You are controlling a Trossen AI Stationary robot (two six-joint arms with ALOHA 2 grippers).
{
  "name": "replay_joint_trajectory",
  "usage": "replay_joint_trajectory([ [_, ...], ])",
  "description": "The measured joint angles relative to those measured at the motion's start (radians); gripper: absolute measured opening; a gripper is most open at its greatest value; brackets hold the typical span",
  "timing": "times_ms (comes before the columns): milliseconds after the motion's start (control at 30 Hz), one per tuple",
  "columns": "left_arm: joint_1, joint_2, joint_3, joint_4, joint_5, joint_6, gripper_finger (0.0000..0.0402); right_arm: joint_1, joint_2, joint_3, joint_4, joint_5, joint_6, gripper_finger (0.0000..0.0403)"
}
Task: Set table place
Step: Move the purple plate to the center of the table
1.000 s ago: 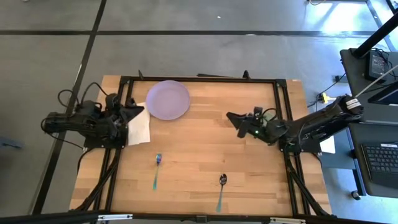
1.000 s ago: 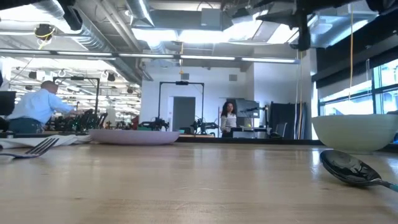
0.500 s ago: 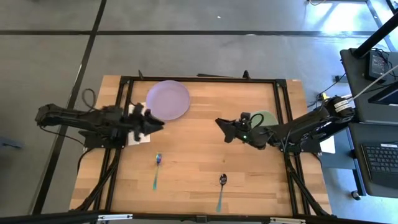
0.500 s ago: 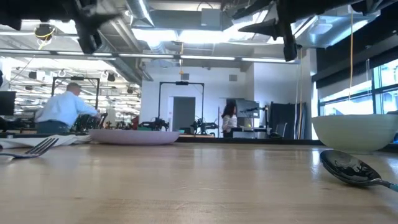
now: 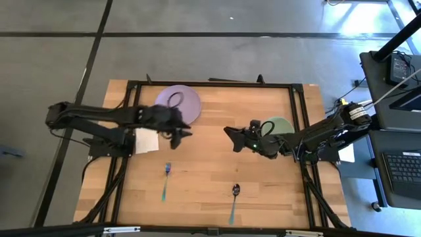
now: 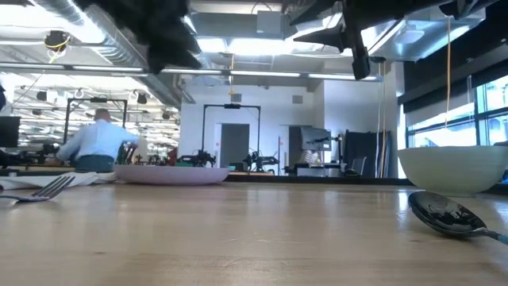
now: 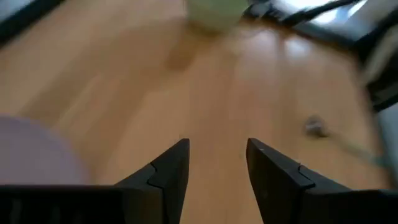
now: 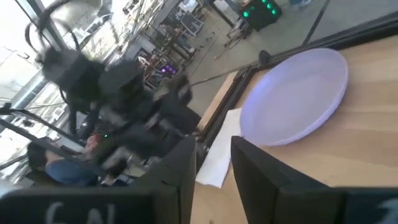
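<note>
A lilac plate (image 5: 177,104) sits at the far left of the wooden table (image 5: 217,171). A white napkin (image 5: 146,140) lies beside it. A fork (image 5: 166,178) and a spoon (image 5: 235,196) lie near the front. A pale green bowl (image 5: 279,125) stands at the right. My left gripper (image 5: 185,134) is open and empty in the air, just near of the plate; its wrist view (image 7: 217,158) shows bare wood between the fingers. My right gripper (image 5: 227,131) is open and empty above the table's middle, pointing left toward the plate (image 8: 298,93).
Black frame rails (image 5: 210,84) run along the table's edges. The two grippers face each other over the table's middle, a short gap apart. In the low view the bowl (image 6: 452,167) and spoon (image 6: 448,214) are right, the fork (image 6: 40,189) left. A person (image 6: 95,147) is in the room behind.
My left arm has stretched out from the table's left edge toward the middle, passing over the napkin and the plate's near edge. My right gripper has gone toward the table's left, off the green bowl, which now shows more. Plate, napkin, fork and spoon have stayed put.
</note>
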Motion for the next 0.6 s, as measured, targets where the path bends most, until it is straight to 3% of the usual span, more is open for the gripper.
replay_joint_trajectory([
  [133, 0.081, 0.153, 0.094, -0.153, -0.044, 0.05, 0.0153, 0.001, 0.0, 0.0, 0.006, -0.027, 0.038, 0.0105],
  [400, 0.218, 0.394, 0.102, -0.165, 0.019, 0.011, 0.0153, 0.006, 0.0, 0.0, 0.016, -0.058, 0.056, 0.0105],
  [600, 0.277, 0.52, 0.102, -0.128, 0.004, 0.008, 0.0153, 0.006, -0.001, 0.0, 0.037, -0.058, 0.056, 0.0105],
])
